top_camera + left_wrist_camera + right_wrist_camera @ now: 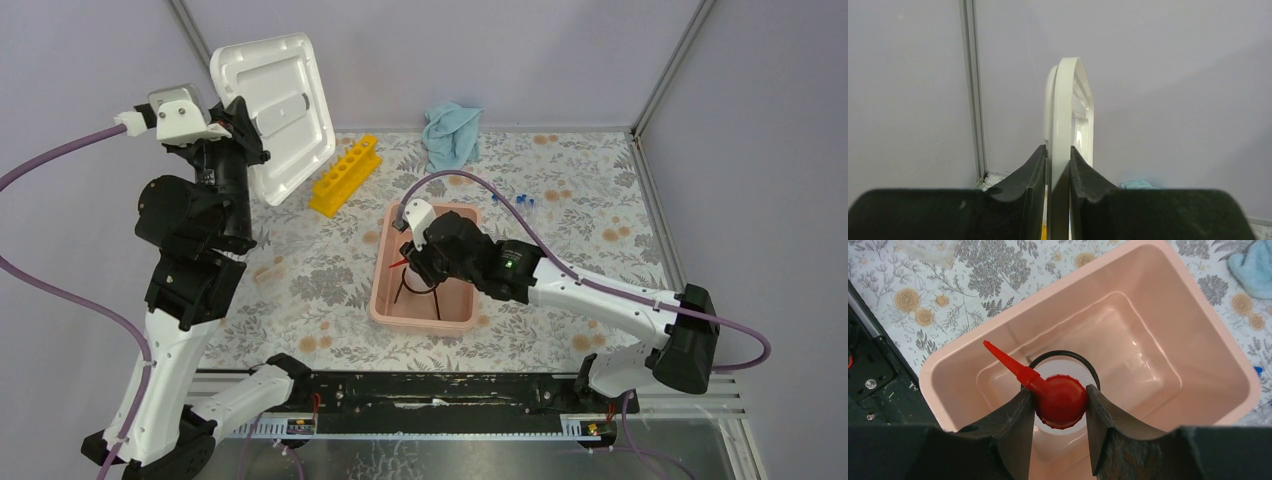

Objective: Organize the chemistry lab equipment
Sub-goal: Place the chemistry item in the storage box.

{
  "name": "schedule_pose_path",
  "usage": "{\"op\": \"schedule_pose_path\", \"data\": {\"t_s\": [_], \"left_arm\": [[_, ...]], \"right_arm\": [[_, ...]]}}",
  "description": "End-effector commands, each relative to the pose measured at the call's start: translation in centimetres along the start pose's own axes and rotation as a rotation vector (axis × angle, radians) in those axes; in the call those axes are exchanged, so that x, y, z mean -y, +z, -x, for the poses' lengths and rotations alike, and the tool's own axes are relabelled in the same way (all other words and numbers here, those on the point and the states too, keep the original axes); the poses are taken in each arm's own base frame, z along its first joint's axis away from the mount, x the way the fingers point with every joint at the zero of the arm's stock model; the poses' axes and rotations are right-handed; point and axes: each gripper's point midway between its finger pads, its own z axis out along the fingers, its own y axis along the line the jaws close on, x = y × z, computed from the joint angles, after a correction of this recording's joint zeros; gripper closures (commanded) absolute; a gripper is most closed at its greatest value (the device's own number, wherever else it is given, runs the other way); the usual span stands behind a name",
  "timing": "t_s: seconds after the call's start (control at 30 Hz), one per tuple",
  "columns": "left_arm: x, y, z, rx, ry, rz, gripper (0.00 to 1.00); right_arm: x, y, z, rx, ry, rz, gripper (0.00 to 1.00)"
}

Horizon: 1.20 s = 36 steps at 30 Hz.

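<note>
My right gripper [1059, 405] is shut on the red cap of the clear red-spouted bottle [1060, 390], held upright inside the pink bin [1163, 295]. The black wire ring [1063, 354] is the top of a legged stand in the bin; from above it shows below the right gripper [412, 262]. My left gripper [1058, 160] is shut on the edge of a white lid [1064, 110], holding it upright at the back left [275, 110]. The yellow test-tube rack [345, 173] lies behind the bin. Tiny blue-capped tubes [520, 198] lie at the back right.
A light blue cloth [452, 133] is bunched against the back wall. A small clear object [270, 270] lies on the flowered table left of the pink bin [380, 300]. Grey walls close the back and both sides.
</note>
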Motion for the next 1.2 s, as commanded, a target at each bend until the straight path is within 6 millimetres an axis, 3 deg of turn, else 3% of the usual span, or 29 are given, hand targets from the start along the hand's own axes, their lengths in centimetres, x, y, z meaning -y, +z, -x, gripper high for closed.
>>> {"op": "schedule_pose_path", "data": {"t_s": [0.0,0.43,0.93,1.17], "left_arm": [[0.2,0.1,1.9,0.073,-0.044,-0.005,1.0],[0.2,0.3,1.4,0.069,-0.032,-0.004,1.0],[0.4,0.3,0.9,0.063,-0.029,-0.007,1.0],[0.4,0.3,0.6,0.06,-0.031,-0.006,1.0]], "right_arm": [[-0.5,1.1,0.4,0.037,0.053,0.03,0.84],[-0.5,3.5,-3.0,-0.036,0.088,0.038,0.83],[0.1,4.4,-4.5,-0.072,0.112,0.033,0.81],[0.2,4.6,-4.9,-0.087,0.117,0.031,0.69]]}}
